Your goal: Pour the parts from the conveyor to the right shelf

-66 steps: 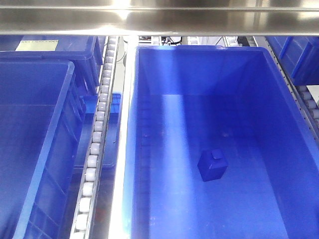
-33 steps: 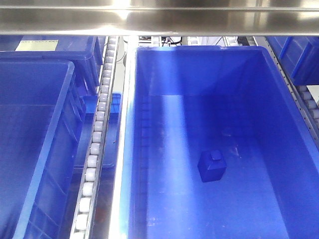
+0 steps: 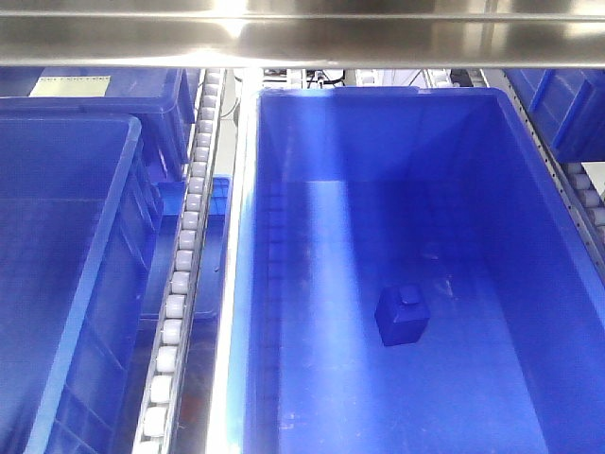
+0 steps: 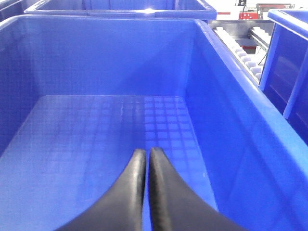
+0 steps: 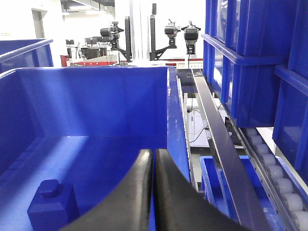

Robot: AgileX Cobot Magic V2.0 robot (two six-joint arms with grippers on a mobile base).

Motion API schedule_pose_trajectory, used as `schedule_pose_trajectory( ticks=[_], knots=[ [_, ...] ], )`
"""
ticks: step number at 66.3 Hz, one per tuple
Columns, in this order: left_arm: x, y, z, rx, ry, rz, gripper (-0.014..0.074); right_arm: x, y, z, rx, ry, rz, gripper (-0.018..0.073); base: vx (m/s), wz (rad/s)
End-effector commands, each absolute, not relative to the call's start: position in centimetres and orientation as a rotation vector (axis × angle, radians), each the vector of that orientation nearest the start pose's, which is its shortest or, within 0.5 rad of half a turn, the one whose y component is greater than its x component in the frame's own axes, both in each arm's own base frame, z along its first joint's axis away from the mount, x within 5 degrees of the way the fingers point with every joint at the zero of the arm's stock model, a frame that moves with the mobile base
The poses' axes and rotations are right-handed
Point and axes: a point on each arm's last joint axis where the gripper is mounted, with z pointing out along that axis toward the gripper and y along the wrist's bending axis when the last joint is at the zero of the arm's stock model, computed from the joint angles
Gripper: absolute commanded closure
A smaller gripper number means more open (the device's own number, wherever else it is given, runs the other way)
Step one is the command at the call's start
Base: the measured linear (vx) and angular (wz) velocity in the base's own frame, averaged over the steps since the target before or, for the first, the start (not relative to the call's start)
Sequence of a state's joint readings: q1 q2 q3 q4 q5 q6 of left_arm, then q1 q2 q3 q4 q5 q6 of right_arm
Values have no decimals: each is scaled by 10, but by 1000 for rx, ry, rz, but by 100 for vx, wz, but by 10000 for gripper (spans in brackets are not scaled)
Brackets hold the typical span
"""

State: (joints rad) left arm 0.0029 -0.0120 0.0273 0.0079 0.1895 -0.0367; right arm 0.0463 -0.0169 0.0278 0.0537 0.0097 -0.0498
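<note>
Part: blue block (image 3: 403, 316) with knob up, resting on the floor of the large blue bin (image 3: 284, 236) on the right shelf (image 3: 302, 38).
Left gripper (image 4: 145, 159): fingers pressed together, holding nothing, over a bin.
Right gripper (image 5: 154, 161): fingers pressed together, holding nothing, near the block.
Rollers (image 3: 184, 265): left of the bin.

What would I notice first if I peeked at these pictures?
Blue everywhere: a huge deep-blue bin fills the middle of the front view, with one small blue block alone on its floor. To its left, a track of white rollers runs up the steel shelf. Both wrist views show closed black fingers, left gripper and right gripper.
</note>
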Motion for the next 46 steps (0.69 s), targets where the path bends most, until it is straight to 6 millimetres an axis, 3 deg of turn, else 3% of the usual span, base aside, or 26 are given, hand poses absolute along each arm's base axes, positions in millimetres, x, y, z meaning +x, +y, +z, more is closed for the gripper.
schedule_pose_trajectory(
  ticks=[1,46],
  knots=[
    [55,0,200,-34,1596,-37,603,56,2,206,-39,1458,29,567,0,0],
    [55,0,200,-34,1596,-37,603,56,3,199,-44,1535,31,567,0,0]
  ],
)
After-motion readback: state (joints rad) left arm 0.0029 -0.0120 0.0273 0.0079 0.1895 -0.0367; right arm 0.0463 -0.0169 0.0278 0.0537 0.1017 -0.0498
